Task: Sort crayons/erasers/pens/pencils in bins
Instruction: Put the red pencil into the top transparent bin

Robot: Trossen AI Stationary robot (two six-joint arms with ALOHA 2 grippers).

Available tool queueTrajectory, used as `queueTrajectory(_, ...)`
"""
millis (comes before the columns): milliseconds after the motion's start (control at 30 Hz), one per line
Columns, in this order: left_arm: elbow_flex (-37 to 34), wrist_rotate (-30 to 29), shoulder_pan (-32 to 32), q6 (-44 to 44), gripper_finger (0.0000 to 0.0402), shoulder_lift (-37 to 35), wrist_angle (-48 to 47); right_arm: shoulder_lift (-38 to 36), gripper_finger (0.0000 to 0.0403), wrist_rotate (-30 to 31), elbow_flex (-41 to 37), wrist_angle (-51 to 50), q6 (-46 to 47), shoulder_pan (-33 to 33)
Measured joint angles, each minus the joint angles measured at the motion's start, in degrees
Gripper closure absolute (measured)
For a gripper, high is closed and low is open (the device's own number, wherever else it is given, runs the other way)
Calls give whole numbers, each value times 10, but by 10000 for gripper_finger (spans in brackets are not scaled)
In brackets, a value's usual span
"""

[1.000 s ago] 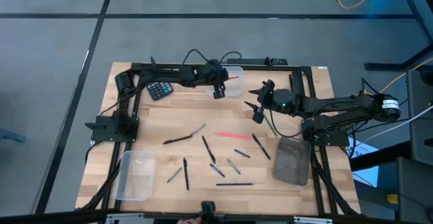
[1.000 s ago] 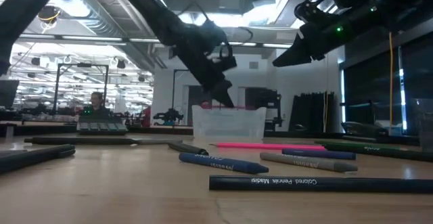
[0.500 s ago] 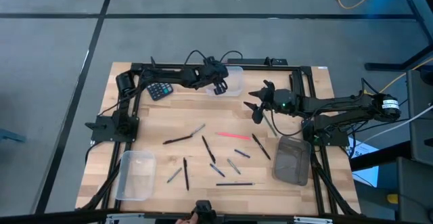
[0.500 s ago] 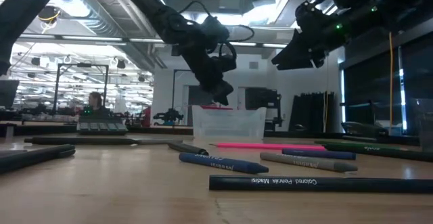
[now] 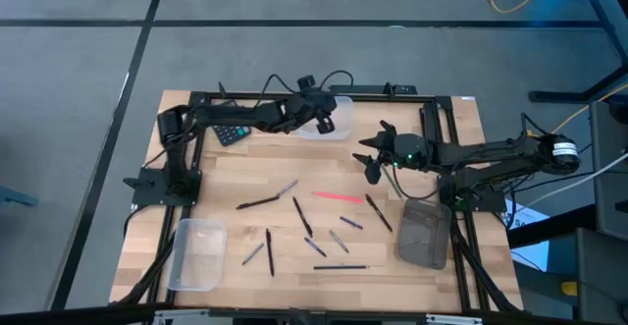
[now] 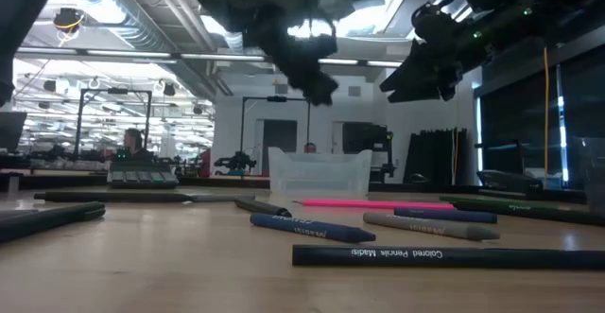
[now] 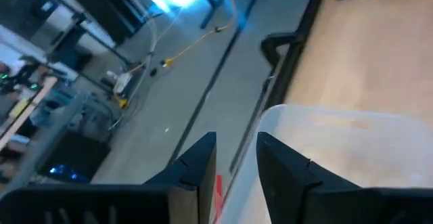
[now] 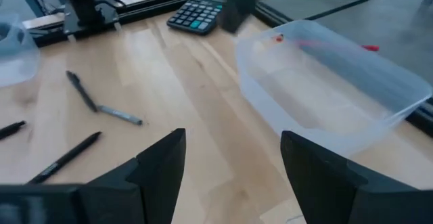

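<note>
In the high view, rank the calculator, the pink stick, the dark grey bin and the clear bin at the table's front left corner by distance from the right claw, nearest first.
1. Pink stick, mid-table, just in front of the right claw.
2. Dark grey bin, front right.
3. Calculator, back left.
4. Clear bin, front left corner.

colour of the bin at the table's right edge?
Smoky dark grey bin, translucent; clearest in the high view.

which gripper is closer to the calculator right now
Left. The left gripper hangs over the clear bin at the table's far edge, a short way from the calculator. The right gripper is farther off, beyond that bin toward the table's middle.
</note>
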Motion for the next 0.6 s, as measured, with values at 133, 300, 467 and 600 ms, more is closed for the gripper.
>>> queueTrajectory(133, 0, 0, -23, -2, 302, -50, -49, 0, 157, 0, 0, -13, 26, 20)
queueTrajectory(300, 0, -4, -49, -3, 304, -115, -110, 0, 157, 15, 0, -35, 45, 47)
queueTrajectory(467, 0, -4, -52, -4, 305, -159, -164, 0, 157, 44, 0, -34, 48, 59)
queueTrajectory(600, 0, -3, -22, -16, 305, -166, -247, 0, 157, 45, 0, -34, 56, 59)
